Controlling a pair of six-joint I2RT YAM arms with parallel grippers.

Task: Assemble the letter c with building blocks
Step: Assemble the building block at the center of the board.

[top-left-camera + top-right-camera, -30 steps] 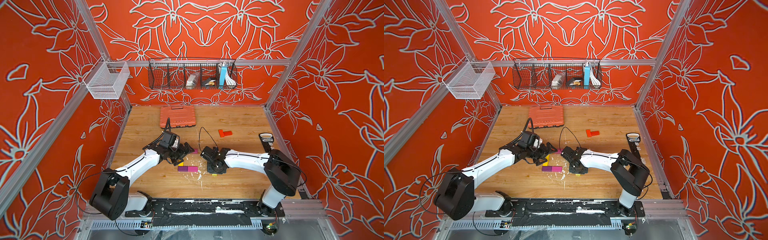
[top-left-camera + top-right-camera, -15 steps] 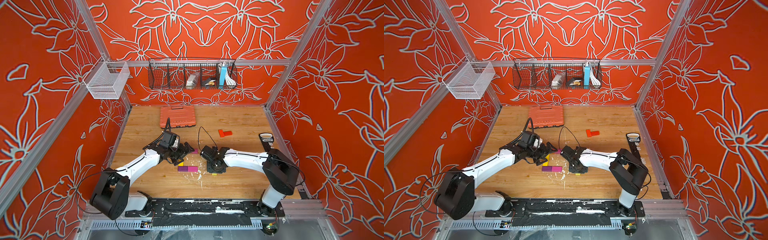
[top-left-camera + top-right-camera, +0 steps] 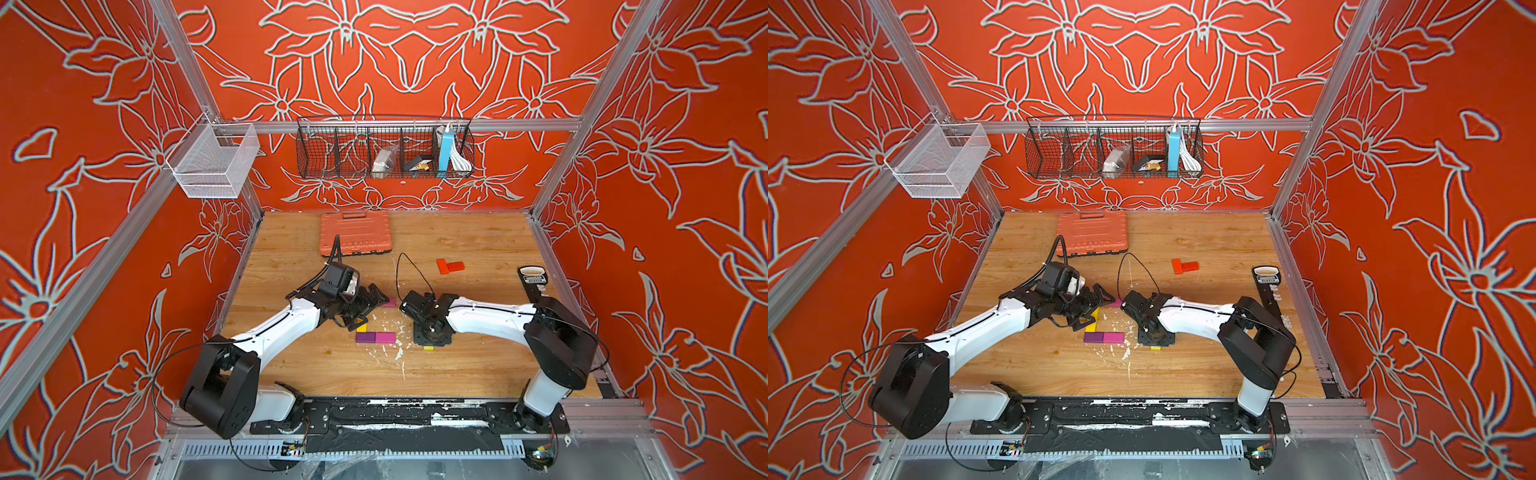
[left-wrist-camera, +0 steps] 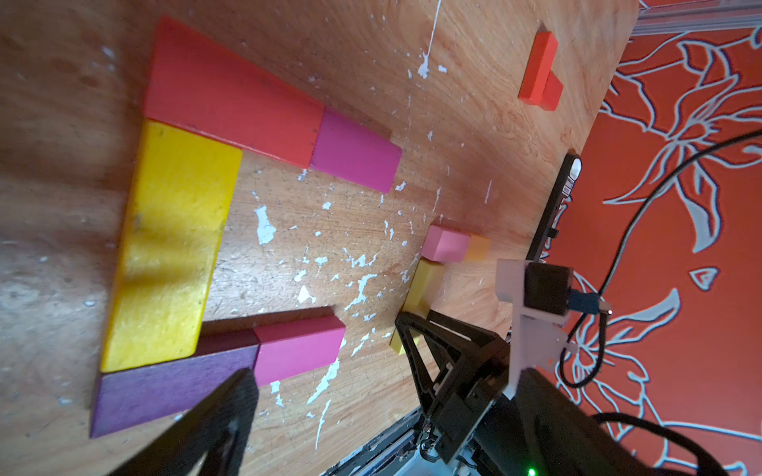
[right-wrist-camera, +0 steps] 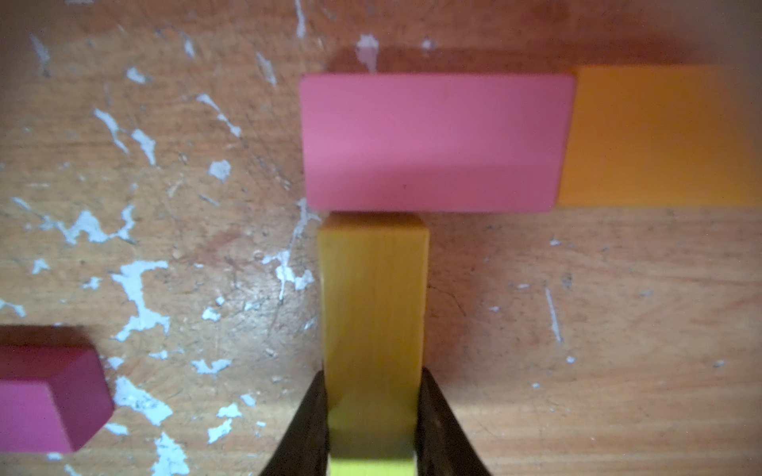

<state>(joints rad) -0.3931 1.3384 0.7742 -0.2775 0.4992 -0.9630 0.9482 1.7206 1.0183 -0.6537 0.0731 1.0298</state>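
Note:
My right gripper (image 5: 373, 428) is shut on one end of a long yellow block (image 5: 373, 309). The block's far end touches a pink block (image 5: 433, 142), which has an orange block (image 5: 659, 136) beside it. In the left wrist view a red block (image 4: 231, 94), a magenta block (image 4: 356, 150), a long yellow block (image 4: 169, 247), a purple block (image 4: 165, 383) and another magenta block (image 4: 299, 348) form a C on the table. My left gripper (image 3: 374, 301) hovers open over that C. In both top views my right gripper (image 3: 430, 338) points down at the table just right of it.
Two red blocks (image 3: 450, 266) lie together further back on the right. A ribbed orange case (image 3: 355, 232) sits at the back. A black tool (image 3: 533, 279) lies by the right wall. White flecks cover the wood around the blocks.

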